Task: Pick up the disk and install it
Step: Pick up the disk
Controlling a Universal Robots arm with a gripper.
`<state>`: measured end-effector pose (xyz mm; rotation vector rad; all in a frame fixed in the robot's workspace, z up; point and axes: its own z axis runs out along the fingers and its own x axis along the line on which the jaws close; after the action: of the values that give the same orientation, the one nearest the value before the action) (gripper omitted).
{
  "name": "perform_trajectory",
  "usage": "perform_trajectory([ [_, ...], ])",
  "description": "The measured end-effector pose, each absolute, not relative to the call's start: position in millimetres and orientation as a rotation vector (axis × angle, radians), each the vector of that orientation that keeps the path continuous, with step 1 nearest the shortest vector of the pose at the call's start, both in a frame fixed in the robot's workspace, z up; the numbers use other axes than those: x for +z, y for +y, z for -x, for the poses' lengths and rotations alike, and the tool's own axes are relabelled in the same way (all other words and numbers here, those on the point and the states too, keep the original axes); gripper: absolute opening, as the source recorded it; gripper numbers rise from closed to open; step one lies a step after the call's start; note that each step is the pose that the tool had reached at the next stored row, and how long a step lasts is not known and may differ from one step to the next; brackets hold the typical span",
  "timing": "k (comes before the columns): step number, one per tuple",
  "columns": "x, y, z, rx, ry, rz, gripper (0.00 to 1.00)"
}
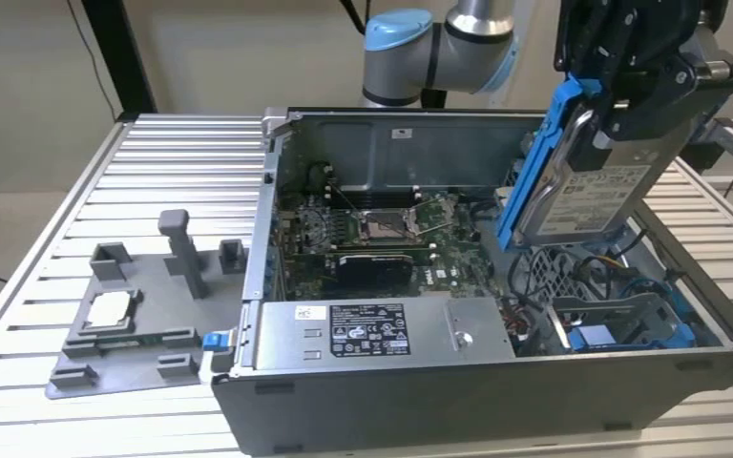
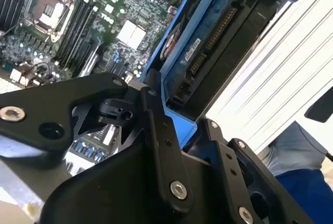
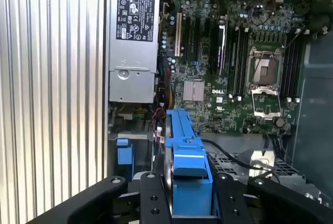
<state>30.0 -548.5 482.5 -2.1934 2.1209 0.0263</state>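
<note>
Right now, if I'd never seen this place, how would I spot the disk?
Find the big open grey computer case on the slatted table. Above its end at the exterior view's right, the black gripper holds the disk up on edge. It's the silver slab in a bright blue frame, unlike the grey box lying inside the case.

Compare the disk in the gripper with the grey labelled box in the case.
The disk hangs tilted, nearly on edge, held by the gripper above the case; the box lies flat inside it. The disk sits in a blue frame; the box is bare metal. The disk is a thin slab; the box is bulkier. Both are grey metal with a label.
</note>
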Motion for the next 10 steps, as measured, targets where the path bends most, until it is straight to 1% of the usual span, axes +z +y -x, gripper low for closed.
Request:
perform_trajectory([
  [10, 481, -551, -44, 0.026, 2.151, 2.166, 0.00],
])
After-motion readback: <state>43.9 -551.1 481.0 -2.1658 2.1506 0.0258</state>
